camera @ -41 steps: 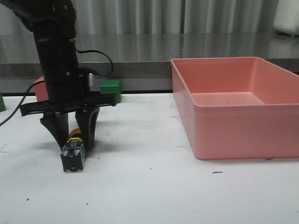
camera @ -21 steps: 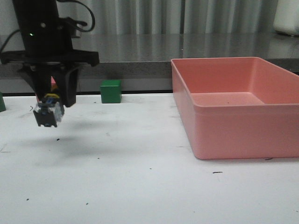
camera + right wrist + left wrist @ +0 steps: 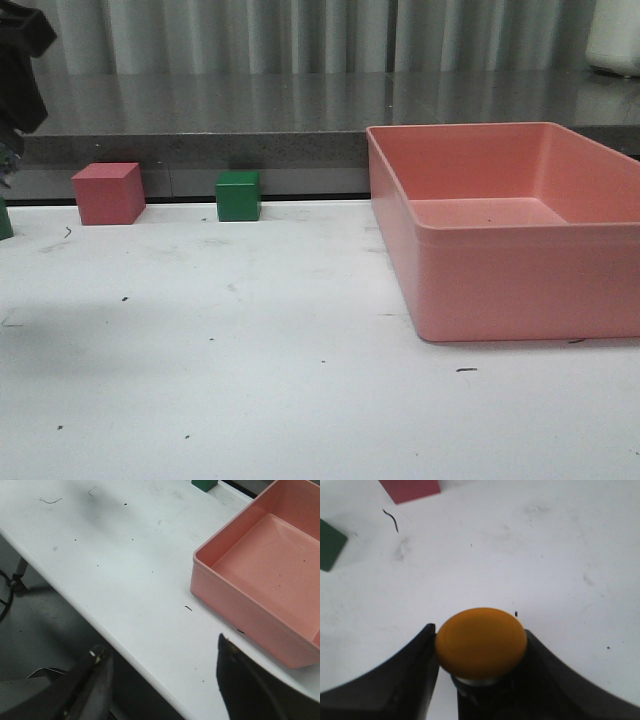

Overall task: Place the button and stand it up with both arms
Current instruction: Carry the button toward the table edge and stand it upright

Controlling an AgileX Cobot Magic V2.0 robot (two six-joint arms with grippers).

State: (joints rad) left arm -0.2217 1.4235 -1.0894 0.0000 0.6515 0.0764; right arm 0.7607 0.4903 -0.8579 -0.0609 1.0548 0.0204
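- The left gripper (image 3: 479,680) is clamped on the button (image 3: 481,642): one dark finger presses each side of it, the yellow-orange cap facing the wrist camera, the table well below.
- From the front, only a black sliver of the left arm (image 3: 18,70) shows at the far left edge, up above the table; the button itself can't be made out from there.
- The right gripper (image 3: 165,680) hangs past the near edge of the table, fingers spread wide with nothing between them, floor and a cable visible underneath.
- A red cube (image 3: 108,193) sits at the back left of the table, against the grey ledge; the left wrist view catches a corner of it (image 3: 410,490).
- A green cube (image 3: 238,195) stands to its right, apart from it, also by the ledge.
- Another green piece (image 3: 5,218) peeks in at the left edge of the front view, and shows as a green corner (image 3: 330,544) under the left arm.
- A big pink bin (image 3: 480,290) fills the right side of the table, nothing in it but a few dark specks.
- The table (image 3: 260,380) is white, scuffed, dotted with small black marks and a thin squiggle of thread (image 3: 391,520) near the red cube.
- Behind, a grey glossy counter and pale pleated curtains.
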